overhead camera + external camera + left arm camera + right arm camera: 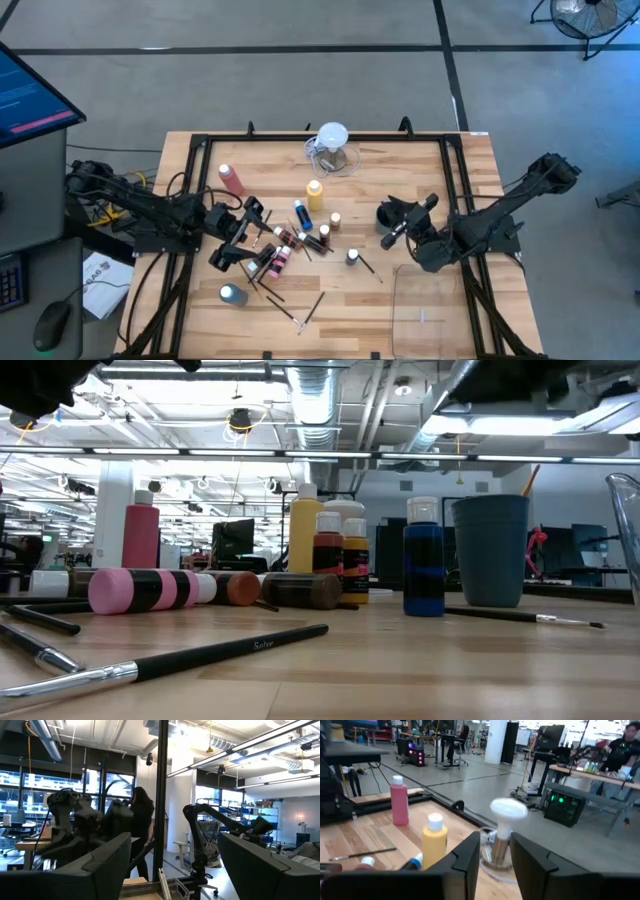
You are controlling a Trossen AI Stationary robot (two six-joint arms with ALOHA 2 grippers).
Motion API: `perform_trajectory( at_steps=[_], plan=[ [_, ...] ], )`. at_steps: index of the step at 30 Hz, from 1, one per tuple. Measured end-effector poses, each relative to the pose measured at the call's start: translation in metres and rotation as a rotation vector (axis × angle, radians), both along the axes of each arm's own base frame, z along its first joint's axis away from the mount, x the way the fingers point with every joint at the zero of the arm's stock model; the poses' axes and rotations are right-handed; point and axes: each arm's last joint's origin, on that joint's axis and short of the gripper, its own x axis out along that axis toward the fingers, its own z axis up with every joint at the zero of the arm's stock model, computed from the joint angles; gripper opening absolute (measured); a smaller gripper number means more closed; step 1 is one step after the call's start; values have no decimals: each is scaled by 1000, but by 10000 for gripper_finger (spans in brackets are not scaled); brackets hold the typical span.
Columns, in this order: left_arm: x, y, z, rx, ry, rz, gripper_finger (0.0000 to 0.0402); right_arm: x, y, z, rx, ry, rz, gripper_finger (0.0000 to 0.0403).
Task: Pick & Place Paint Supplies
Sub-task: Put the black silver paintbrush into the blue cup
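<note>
The paint supplies are scattered mid-table. A pink squeeze bottle [232, 180], a yellow one [315, 193] and a small blue bottle [424, 557] stand upright on their bases. Several small white-capped bottles [283, 248] lie on their sides among thin dark paintbrushes [200, 657]. My left gripper [243, 236] hangs open above the lying bottles, pointing up into the room [175, 845]. My right gripper [393, 215] hovers to the right of the pile, its fingers [496, 842] a little apart with nothing between them, pointing toward the white-topped lamp.
A lamp with a white round top [333, 140] stands at the far edge. A grey-blue bottle [232, 294] sits near the front left. A clear container [430, 300] occupies the front right. A black frame [200, 145] borders the table.
</note>
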Motion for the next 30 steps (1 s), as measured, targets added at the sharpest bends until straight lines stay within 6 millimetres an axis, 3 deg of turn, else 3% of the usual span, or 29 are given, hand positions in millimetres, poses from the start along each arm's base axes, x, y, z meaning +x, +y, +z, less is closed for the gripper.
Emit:
perform_trajectory(
  at_steps=[6,10,18,24,30],
  plan=[
    [0,0,-1,-5,7,15,285,7,5,24,-26,59,83,125],
    [0,0,-1,-4,8,15,285,10,8,27,-28,96,188,133],
    [1,0,-1,-2,16,10,285,17,20,35,44,80,558,136],
    [5,-9,6,24,51,-5,285,18,21,37,90,42,589,128],
    [18,-28,14,115,209,64,285,18,24,36,156,36,687,123]
  ],
)
